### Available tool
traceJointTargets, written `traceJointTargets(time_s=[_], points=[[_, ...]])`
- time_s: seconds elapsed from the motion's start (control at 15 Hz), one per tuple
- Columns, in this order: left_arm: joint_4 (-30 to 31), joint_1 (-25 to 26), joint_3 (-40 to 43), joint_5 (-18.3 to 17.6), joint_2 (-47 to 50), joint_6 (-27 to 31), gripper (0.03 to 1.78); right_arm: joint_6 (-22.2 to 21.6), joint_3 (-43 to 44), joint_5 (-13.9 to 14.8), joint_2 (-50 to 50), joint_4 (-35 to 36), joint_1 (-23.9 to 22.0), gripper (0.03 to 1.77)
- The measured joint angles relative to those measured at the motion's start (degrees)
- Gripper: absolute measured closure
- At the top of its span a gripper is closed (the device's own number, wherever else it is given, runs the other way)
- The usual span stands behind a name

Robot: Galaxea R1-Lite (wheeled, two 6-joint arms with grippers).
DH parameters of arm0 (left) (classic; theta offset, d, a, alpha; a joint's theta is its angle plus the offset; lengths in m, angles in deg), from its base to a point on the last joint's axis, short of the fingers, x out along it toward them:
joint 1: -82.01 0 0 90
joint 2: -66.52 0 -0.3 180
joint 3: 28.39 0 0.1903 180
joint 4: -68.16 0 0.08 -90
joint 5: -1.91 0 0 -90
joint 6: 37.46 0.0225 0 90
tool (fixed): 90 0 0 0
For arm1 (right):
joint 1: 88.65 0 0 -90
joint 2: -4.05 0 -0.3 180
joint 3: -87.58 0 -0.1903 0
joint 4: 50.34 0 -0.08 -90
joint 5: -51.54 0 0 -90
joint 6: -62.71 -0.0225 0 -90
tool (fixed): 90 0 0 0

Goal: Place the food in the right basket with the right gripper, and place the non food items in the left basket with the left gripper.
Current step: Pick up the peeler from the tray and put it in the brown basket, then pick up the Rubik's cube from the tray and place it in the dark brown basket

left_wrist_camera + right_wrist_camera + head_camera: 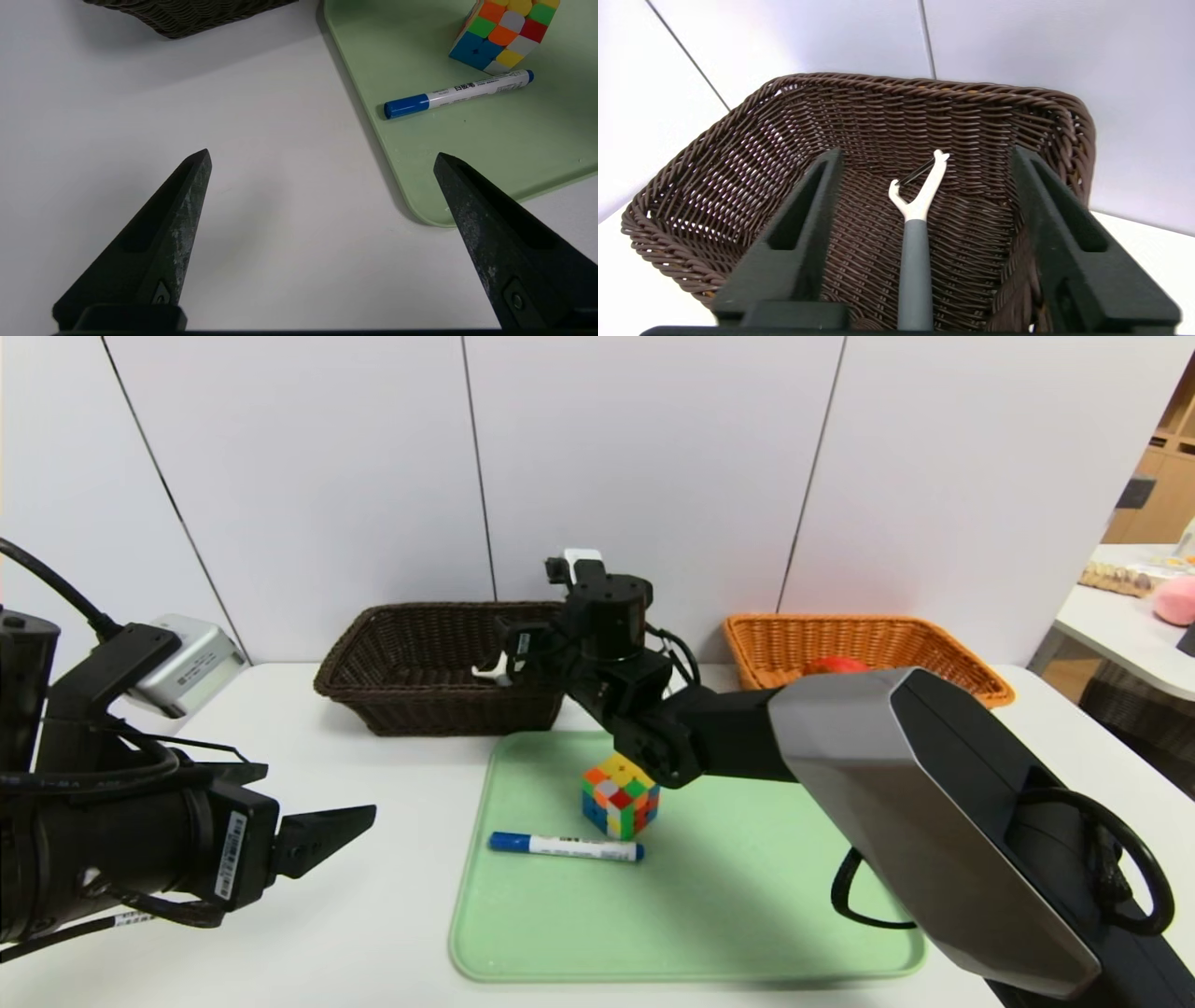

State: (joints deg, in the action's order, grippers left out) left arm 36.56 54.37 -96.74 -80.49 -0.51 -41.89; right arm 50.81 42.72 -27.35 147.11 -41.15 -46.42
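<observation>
Head view: woven brown basket (439, 667)

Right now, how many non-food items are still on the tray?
2. The Rubik's cube stands near the middle of the green tray; the blue marker lies just in front of it. A peeler already lies in the brown basket.

Head camera overlooks table (392, 915); wrist cameras look closely along their arms.
</observation>
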Motion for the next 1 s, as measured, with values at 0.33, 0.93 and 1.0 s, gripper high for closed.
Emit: traceJointTargets(time_s=[0.33,0.93,1.0], points=[[0.0,0.0,-3.1,0.0,-0.7,0.1,0.12,1.7,0.0,1.5,-7.9,-4.6,0.1,0.31],[-0.1,-4.4,-5.9,-0.5,-2.3,0.3,0.12,4.8,-6.2,1.7,-32.4,-36.3,0.9,0.16],[0.0,-6.1,-5.8,-0.7,-2.5,0.3,0.12,4.7,-8.3,1.9,-34.5,-39.7,0.3,0.15]])
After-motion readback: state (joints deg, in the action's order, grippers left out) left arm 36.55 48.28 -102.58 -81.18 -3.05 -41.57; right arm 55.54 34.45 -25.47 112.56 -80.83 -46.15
